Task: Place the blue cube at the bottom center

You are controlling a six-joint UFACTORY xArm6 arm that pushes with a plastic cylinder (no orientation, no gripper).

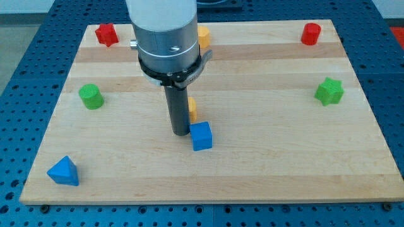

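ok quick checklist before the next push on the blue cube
1. My tip close to the blue cube, at its upper left: ok.
2. Contact between tip and cube: cannot tell.
3. Cube at bottom center: not ok, it sits above the bottom edge.
4. Path toward the view's bottom free of blocks: ok.
5. Yellow block behind the rod, away from that path: ok.
6. Blue pyramid far at bottom left: ok.

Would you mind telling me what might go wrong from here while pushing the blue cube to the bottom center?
My tip sits at the blue cube's upper-left corner, so an off-centre push may spin it or let it slip aside. The yellow block, partly hidden behind the rod, could get dragged along. The board's bottom edge is close; overshooting might tip the cube off.
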